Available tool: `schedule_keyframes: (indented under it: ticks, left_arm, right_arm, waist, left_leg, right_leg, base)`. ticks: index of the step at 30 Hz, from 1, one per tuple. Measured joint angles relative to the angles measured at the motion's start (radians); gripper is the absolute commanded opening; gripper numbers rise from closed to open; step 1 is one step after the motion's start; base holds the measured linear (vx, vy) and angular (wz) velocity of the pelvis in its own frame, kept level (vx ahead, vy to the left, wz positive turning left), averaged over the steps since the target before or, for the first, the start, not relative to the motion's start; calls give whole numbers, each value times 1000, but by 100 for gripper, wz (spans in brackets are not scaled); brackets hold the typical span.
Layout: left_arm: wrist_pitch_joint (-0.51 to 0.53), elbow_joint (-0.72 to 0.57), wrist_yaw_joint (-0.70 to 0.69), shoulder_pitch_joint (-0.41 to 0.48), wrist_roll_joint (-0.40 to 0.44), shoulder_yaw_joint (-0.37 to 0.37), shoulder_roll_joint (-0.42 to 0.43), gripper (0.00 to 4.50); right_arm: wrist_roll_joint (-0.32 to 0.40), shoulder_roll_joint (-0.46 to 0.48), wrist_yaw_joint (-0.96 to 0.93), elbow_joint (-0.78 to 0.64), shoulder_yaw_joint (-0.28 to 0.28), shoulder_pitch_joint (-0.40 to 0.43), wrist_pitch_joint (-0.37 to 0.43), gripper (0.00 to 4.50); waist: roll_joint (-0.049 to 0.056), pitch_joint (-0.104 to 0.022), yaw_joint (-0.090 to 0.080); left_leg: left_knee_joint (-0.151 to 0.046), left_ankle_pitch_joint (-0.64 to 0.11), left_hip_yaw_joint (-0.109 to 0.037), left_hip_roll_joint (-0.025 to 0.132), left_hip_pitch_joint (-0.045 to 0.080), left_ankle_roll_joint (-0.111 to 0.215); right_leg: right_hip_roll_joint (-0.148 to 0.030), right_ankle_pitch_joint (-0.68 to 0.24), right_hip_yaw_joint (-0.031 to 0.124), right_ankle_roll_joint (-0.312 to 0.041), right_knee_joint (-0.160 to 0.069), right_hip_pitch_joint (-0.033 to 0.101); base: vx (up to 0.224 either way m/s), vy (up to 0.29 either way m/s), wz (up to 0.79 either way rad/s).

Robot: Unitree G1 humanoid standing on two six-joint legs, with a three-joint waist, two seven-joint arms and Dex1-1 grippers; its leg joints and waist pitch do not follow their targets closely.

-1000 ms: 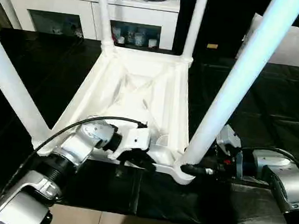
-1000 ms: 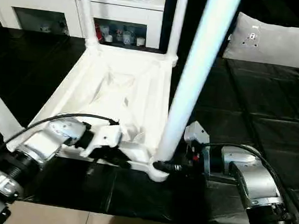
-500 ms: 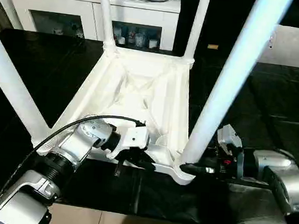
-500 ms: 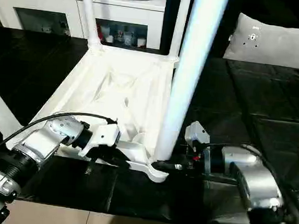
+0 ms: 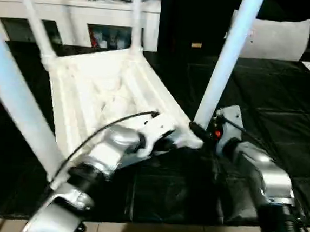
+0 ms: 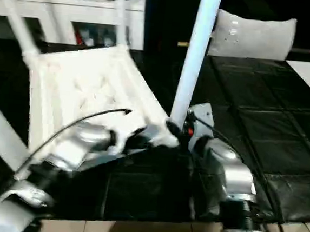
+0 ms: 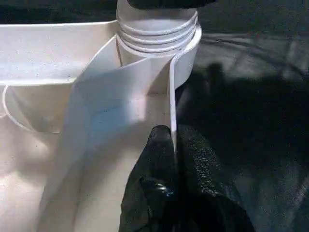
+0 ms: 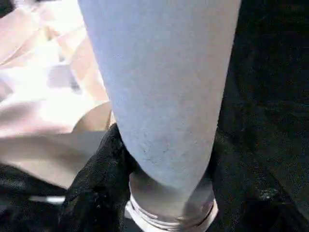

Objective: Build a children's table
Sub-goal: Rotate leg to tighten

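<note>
The white children's table (image 5: pixel 92 89) lies upside down on the black worktable, ribs up, with its legs standing in the corner sockets. My left gripper (image 5: pixel 170 143) is shut on the thin rim wall (image 7: pixel 170 96) just beside the near right corner socket (image 7: pixel 157 34). My right gripper (image 5: pixel 198 132) is shut around the base of the leg (image 5: pixel 225 57) standing in that socket. In the right wrist view that leg (image 8: pixel 164 72) sits between the black fingers (image 8: pixel 99 179). Another leg (image 5: pixel 15 98) stands at near left, and two more stand at the far side (image 5: pixel 135 16).
The black-covered worktable (image 5: pixel 263 114) stretches away to the right. Its front edge runs just below my forearms, with floor tiles beyond. A white cabinet (image 5: pixel 72 5) stands behind at far left. A grey cushion (image 5: pixel 281 37) lies at the back right.
The view has swung and shifted. The table has turned on the worktable, its near right corner now farther from me. Both grippers keep their holds.
</note>
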Motion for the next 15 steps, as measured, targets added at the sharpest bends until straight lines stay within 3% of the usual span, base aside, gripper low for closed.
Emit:
schedule_keyframes:
  ticks: [3,4,5,13,15]
  left_arm:
    - [5,-18,-1,1,1,-12,-5,0]
    - [3,-22,-5,2,1,-15,-5,0]
    - [-2,-25,-9,2,2,-19,-3,0]
    - [-134,-25,-140,20,-5,-52,86,0]
    - [-169,-26,-189,26,-15,-58,113,0]
  right_arm:
    - [13,7,-6,7,-18,0,6,275]
    - [16,-3,9,4,-21,1,11,312]
    - [20,-19,32,-3,-19,3,12,312]
    - [68,-166,296,-27,35,50,-28,366]
    - [73,-203,364,-39,48,62,-33,398]
  waist:
    - [1,0,7]
    - [1,0,11]
    - [1,0,14]
    - [1,0,37]
    - [0,0,42]
  left_leg:
    - [-2,0,0,0,-4,2]
    - [-2,-1,0,0,-4,2]
    - [-2,-1,0,0,-5,3]
    - [-2,-1,1,0,-6,3]
    - [-1,-1,1,0,-5,3]
  right_leg:
    - [0,0,0,0,0,-4]
    - [0,-1,1,0,0,-5]
    - [0,-1,1,0,1,-6]
    - [0,-2,1,-1,2,-8]
    - [0,-1,1,0,1,-7]
  base:
    - [0,0,0]
    - [0,0,0]
    - [0,0,0]
    - [0,0,0]
    - [0,0,0]
